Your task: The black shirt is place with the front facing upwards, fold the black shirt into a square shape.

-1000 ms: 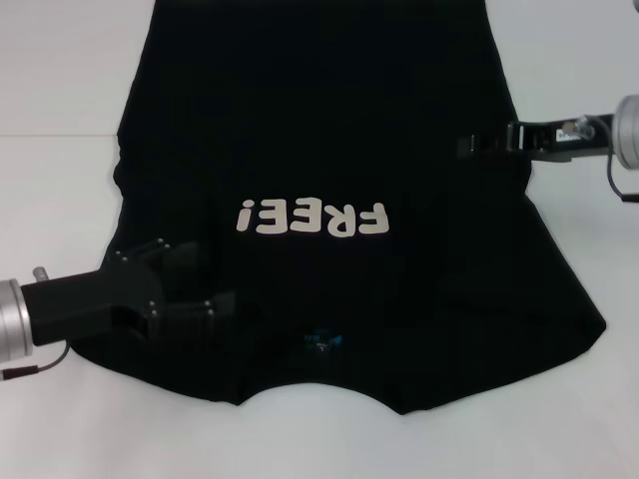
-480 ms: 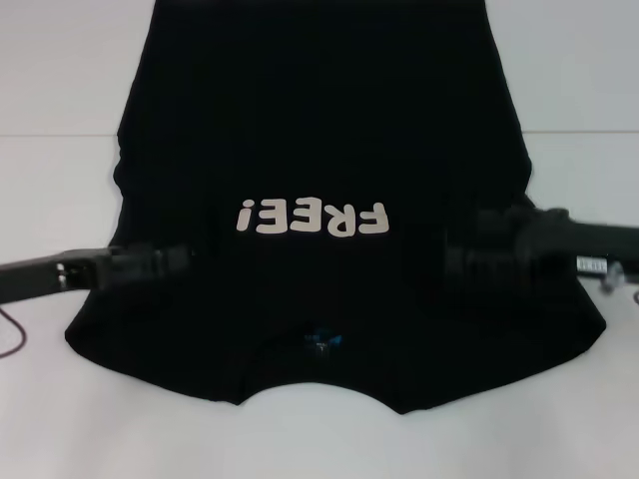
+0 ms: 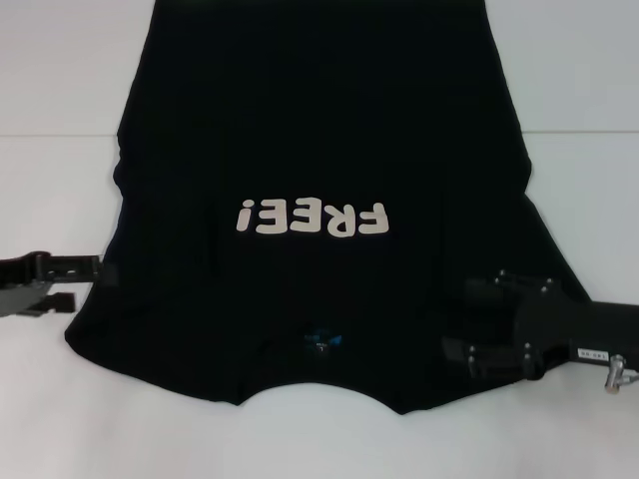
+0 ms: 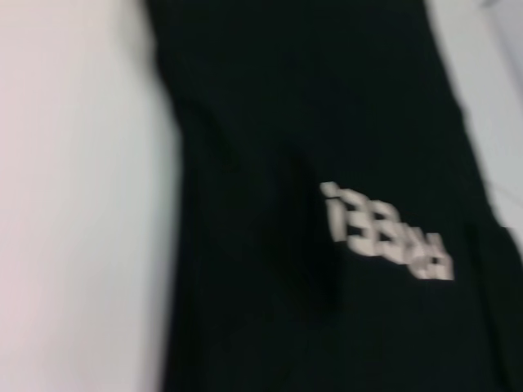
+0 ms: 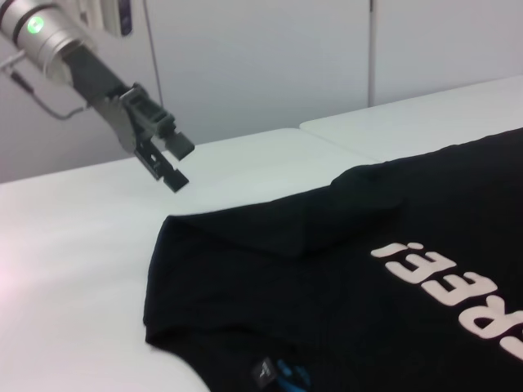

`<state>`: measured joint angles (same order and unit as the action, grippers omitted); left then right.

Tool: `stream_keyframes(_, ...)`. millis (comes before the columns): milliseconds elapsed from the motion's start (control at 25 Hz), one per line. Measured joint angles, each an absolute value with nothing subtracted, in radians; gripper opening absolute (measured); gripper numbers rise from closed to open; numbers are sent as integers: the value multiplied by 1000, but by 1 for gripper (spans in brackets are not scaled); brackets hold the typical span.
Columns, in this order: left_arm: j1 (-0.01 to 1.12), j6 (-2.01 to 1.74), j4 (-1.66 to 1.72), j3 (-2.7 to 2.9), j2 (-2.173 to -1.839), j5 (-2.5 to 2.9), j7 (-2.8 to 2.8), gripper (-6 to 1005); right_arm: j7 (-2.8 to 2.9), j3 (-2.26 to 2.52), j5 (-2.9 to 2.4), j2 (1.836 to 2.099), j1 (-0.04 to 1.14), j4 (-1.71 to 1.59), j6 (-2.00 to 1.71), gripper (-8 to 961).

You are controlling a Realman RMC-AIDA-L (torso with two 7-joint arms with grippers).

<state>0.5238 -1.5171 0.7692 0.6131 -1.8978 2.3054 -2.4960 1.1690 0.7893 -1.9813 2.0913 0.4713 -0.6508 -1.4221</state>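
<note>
The black shirt (image 3: pixel 319 120) lies flat on the white table, front up, collar toward me. Its off-white "FREE!" lettering (image 3: pixel 312 218) is on the chest and the small blue neck label (image 3: pixel 321 341) sits at the collar. My left gripper (image 3: pixel 85 281) is open and empty at the edge of the shirt's left sleeve. The right wrist view shows the left gripper (image 5: pixel 176 163) raised above the table. My right gripper (image 3: pixel 474 319) is open over the shirt's right shoulder, holding nothing. The left wrist view shows the shirt (image 4: pixel 286 98) and its lettering (image 4: pixel 384 233).
The white table (image 3: pixel 579 200) extends on both sides of the shirt, with a seam line (image 3: pixel 584 132) across it. Pale wall panels (image 5: pixel 261 57) stand behind the table in the right wrist view.
My left gripper has drawn back leftward off the shirt to its sleeve edge. My right gripper has moved nearer to me, from beside the shirt's side to over the right shoulder.
</note>
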Motion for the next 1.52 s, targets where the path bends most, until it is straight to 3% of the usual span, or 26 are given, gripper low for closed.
stream_keyframes(560,574,-1464,783,624,-1911,2529,-2636,928,1104,787,-1984,2091,463,-612,-1394,897)
stream_keyframes(1520,593,-1379,650,604,-1902,2515,-2635,917,1110,789,-1980,2092,468,-609,-1394,897)
